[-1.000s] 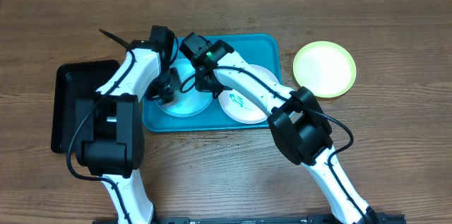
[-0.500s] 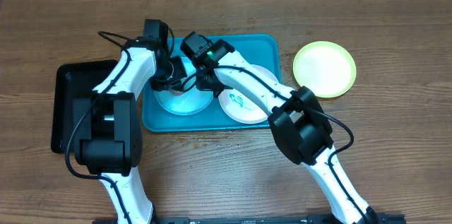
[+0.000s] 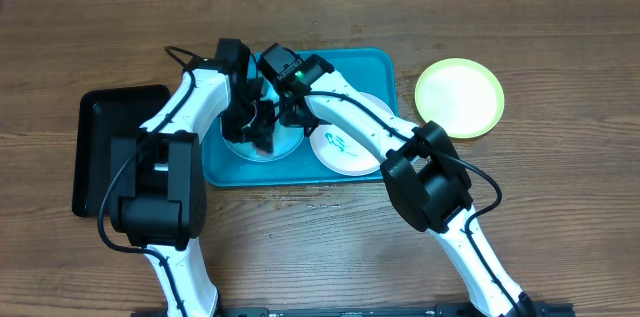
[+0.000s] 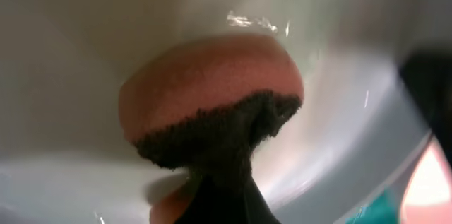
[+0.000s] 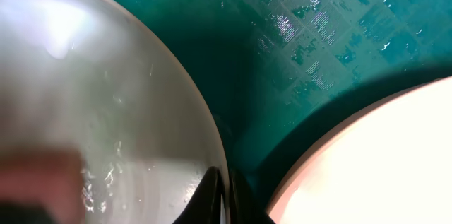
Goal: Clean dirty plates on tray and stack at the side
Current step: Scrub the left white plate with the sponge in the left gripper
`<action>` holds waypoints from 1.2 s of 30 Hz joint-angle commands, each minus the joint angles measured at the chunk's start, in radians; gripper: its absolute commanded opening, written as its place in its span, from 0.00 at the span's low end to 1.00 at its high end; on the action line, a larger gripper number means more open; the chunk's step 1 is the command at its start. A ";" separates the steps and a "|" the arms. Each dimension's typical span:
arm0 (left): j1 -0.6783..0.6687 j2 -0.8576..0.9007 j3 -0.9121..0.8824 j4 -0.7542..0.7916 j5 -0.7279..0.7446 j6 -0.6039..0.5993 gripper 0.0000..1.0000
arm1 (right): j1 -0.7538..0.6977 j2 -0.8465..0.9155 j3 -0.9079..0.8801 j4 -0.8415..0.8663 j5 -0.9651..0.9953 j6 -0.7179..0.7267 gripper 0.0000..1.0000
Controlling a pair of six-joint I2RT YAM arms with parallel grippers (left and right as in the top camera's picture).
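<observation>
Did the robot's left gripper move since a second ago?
Yes. The left gripper, holding an orange sponge, slid across the light blue round plastic plate, farther from the black rectangular tray and closer to the white round plate.

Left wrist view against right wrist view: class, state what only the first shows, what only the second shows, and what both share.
Only the left wrist view clearly shows the sponge, orange with a dark scouring layer, squeezed in the left tool and pressed on the light blue plate. Only the right wrist view shows the right tool pinching that plate's rim, the white plate beside it, and the wet floor of the tray. Both share the light blue plate's glossy surface and some turquoise tray.
</observation>
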 commanded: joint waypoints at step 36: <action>0.006 0.051 0.063 0.095 -0.229 -0.309 0.04 | -0.010 0.037 -0.027 -0.012 0.044 -0.006 0.04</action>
